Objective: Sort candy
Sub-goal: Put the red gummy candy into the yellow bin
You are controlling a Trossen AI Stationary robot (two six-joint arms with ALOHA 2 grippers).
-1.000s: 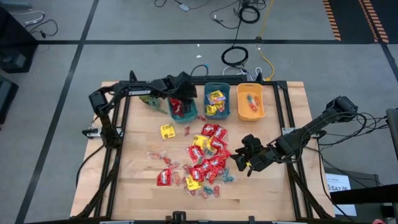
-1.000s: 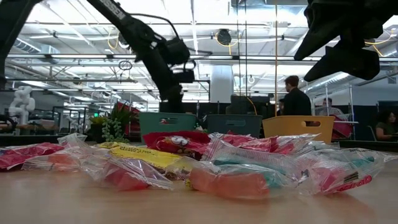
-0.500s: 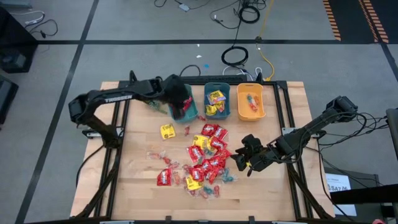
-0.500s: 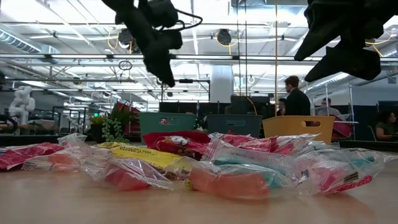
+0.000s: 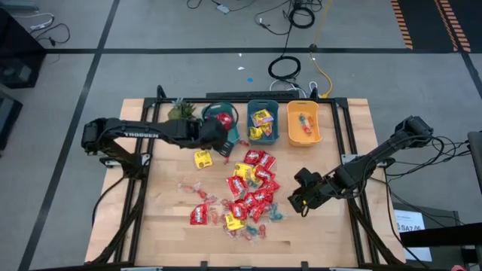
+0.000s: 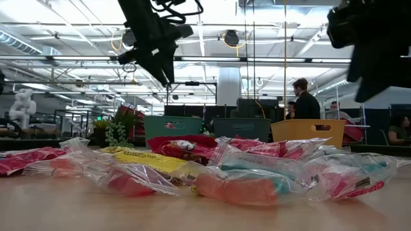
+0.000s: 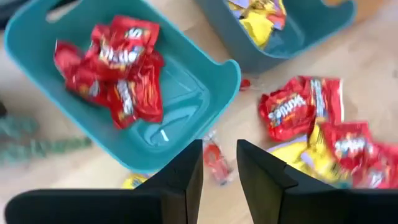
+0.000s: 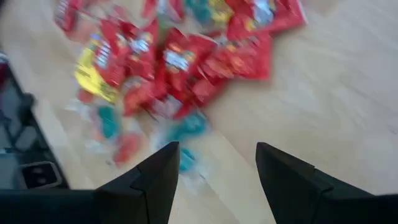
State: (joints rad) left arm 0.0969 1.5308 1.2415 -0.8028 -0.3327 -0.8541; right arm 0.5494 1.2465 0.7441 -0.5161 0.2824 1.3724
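Note:
The candy lies in a loose pile point(image 5: 248, 188) mid-table: red and yellow packets and small twist-wrapped pieces, seen close in the low view as a pile point(image 6: 225, 170). One yellow packet point(image 5: 202, 159) lies apart to the left. My left gripper point(image 5: 224, 143) hangs open and empty above the table, just on the near side of a teal bin point(image 5: 226, 129) that holds red packets point(image 7: 118, 62). A small red piece point(image 7: 214, 163) lies on the wood below its fingers. My right gripper point(image 5: 295, 202) hovers open and empty at the pile's right edge point(image 8: 186, 130).
Three bins stand in a row at the far edge: the teal one with red packets, a teal one with yellow packets point(image 5: 263, 122) and an orange one point(image 5: 304, 123). A small green plant point(image 5: 179, 111) stands left of them. Bare wood point(image 5: 166, 218) lies near left.
My left gripper has come off the teal bin with red packets, moving toward the near edge and upward, and has rolled about its own axis. My right gripper has tipped a little where it hovers. The candy on the table has stayed put.

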